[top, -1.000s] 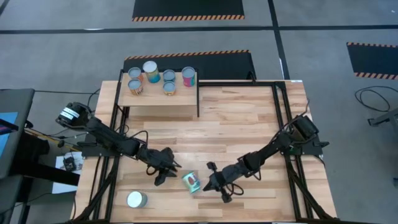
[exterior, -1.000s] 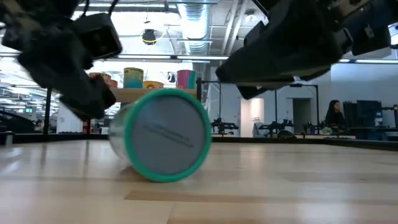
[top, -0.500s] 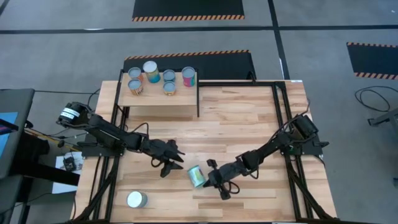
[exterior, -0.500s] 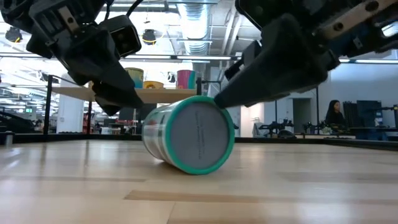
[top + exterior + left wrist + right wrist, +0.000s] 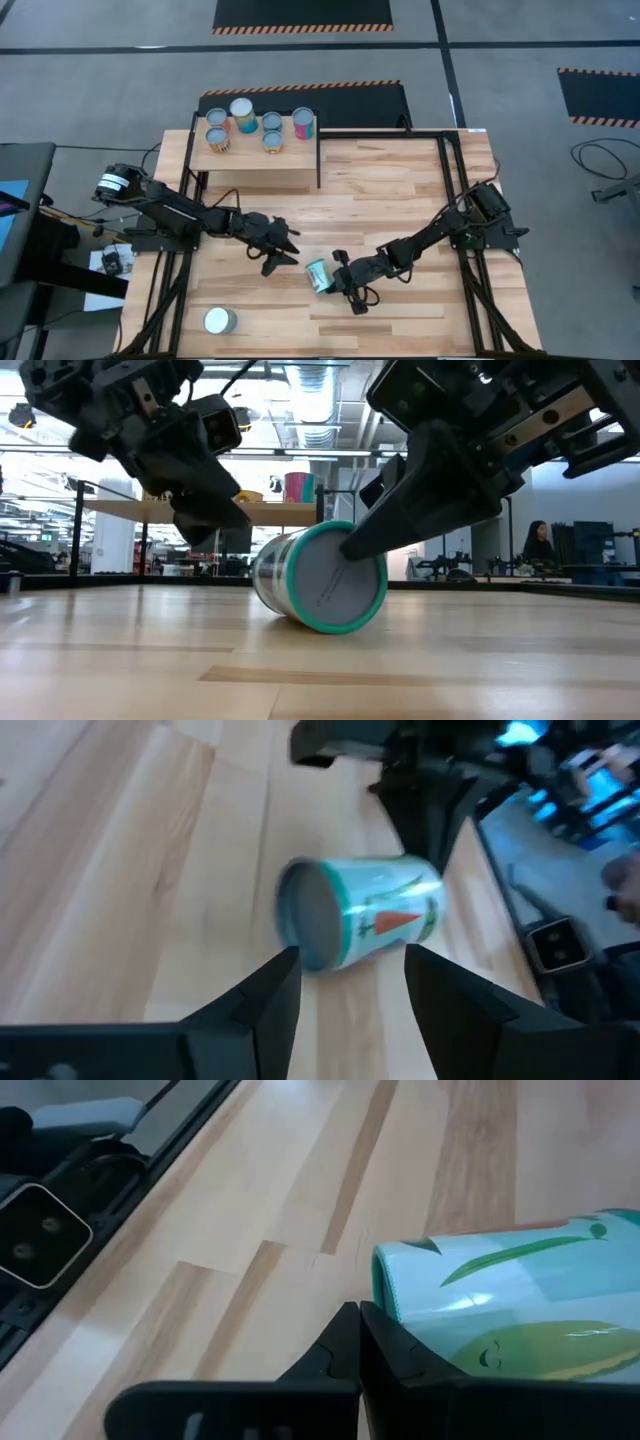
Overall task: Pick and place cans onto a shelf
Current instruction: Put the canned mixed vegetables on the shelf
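A teal-labelled can lies on its side on the plank tabletop, near the middle of the near half. It also shows in the low view. My right gripper is shut and low at the can's right side. My left gripper is open, just left of the can and slightly farther back; in the left wrist view its fingers point at the can without touching it. The shelf at the far left carries several upright cans. My right gripper touches the can with its shut fingertips, at the side wall close to one end's rim. The fingers come slanting down from the table's right side. The can lies on its side on the tabletop.
A whitish-topped can stands upright near the table's near left corner. Bare planks lie between the shelf and the arms. A black frame runs along the table's edges. A person shows far off in the room behind.
My right gripper has moved toward the far edge and a little left, pushing the teal can, which has slid toward the far edge and turned about somewhat. My left gripper has moved toward the right and far edges, closer to the can.
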Controlling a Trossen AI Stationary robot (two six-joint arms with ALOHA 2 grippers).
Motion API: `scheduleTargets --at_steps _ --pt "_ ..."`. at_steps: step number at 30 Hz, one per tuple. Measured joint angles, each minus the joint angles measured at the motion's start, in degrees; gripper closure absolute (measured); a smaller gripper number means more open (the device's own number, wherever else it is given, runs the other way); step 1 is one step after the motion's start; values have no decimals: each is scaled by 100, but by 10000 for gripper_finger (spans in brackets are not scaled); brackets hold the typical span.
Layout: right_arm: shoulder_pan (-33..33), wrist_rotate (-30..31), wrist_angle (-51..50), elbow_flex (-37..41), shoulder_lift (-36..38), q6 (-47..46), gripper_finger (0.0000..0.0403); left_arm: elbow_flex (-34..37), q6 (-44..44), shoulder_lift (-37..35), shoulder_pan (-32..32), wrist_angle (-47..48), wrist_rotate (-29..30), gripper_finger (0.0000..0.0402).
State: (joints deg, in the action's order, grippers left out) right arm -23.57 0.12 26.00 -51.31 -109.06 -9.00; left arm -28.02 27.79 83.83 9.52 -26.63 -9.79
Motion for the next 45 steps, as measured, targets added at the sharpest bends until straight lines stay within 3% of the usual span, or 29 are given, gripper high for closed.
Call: scheduleTargets --at_steps 7,15,21,30,38,45 --pt "47 -2 -107 0 0 46 385 -641 -218 1101 -247 9 -484 234" --pt "47 -35 -164 0 2 51 388 -1498 -591 2061 -365 134 -1617 234" --pt "47 -14 -179 0 4 116 384 -1568 -900 2068 -367 293 -1649 254" --pt "43 19 -175 4 4 192 387 -1568 -1509 2068 -363 308 -1591 386" --pt "28 66 -163 4 13 193 382 -1568 -1574 2046 -360 345 -1469 398" --pt "-202 69 -617 2 492 217 361 -1837 -1943 1177 -360 1999 -811 399"
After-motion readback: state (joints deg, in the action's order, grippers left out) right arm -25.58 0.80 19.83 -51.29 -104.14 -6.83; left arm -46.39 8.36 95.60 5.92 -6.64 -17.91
